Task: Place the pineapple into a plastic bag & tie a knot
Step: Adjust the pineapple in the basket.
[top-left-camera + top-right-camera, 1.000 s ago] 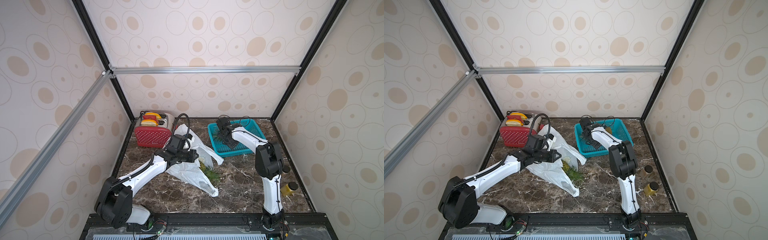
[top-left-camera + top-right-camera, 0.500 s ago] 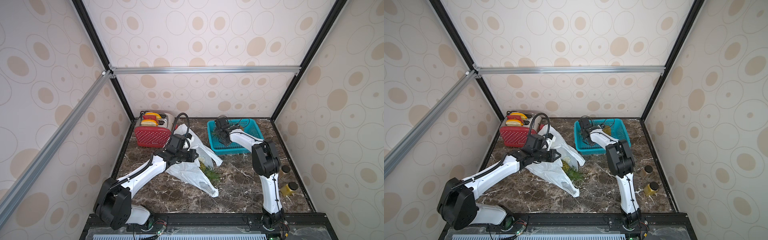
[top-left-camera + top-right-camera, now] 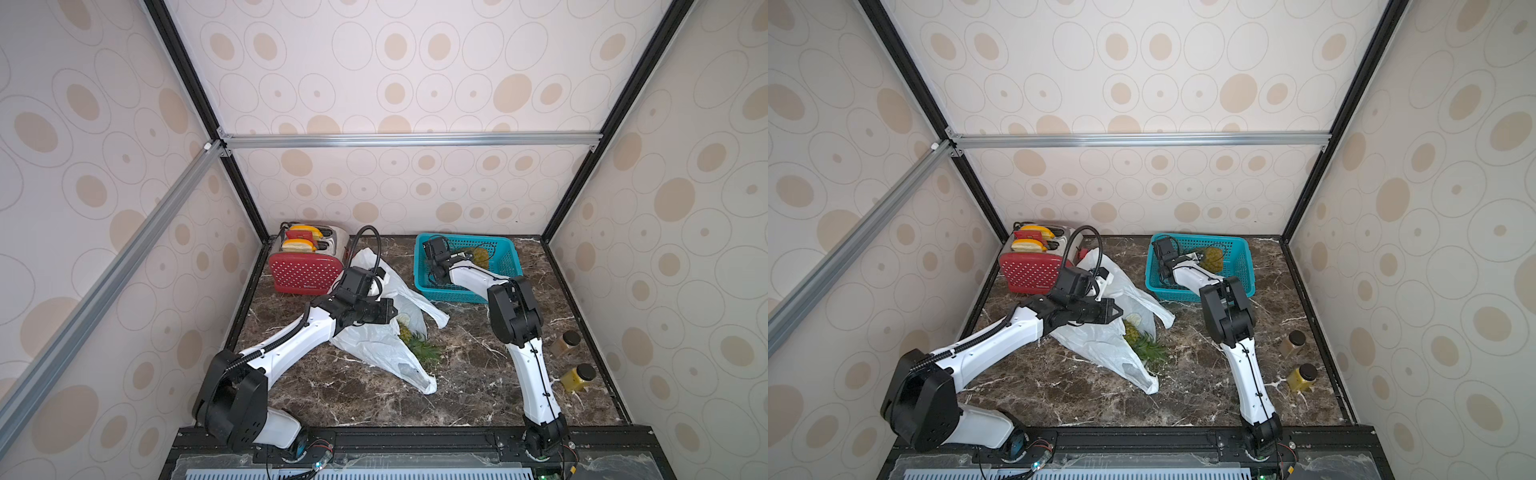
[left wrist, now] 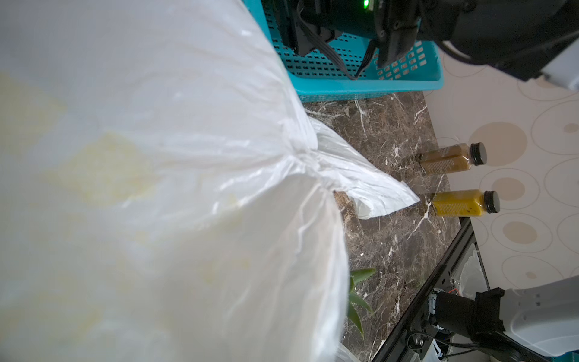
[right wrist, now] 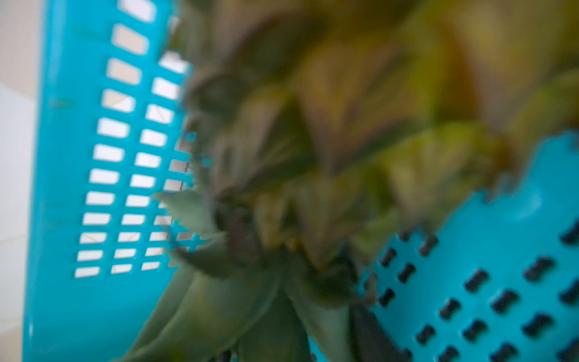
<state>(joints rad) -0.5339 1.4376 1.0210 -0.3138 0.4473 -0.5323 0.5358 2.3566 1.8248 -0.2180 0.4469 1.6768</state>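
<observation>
The plastic bag (image 3: 374,345) (image 3: 1100,336) lies crumpled on the marble table, its mouth towards the teal basket (image 3: 449,293). My left gripper (image 3: 390,312) (image 3: 1119,311) is shut on the bag's upper edge, and the film fills the left wrist view (image 4: 156,188). One pineapple (image 3: 409,336) lies at the bag's mouth with its green leaves sticking out. Another pineapple (image 3: 480,255) (image 3: 1212,257) (image 5: 344,125) lies in the basket. My right gripper (image 3: 455,261) is closed in on its crown leaves. No knot shows.
A red toaster (image 3: 305,266) holding bread stands at the back left beside the bag. Two juice bottles (image 3: 567,343) (image 3: 577,376) stand near the right wall. The basket's walls (image 5: 62,188) close in round my right gripper.
My right gripper has swung across the basket onto the pineapple's crown, and its jaws have narrowed from wide open. The left arm and the bag have not moved.
</observation>
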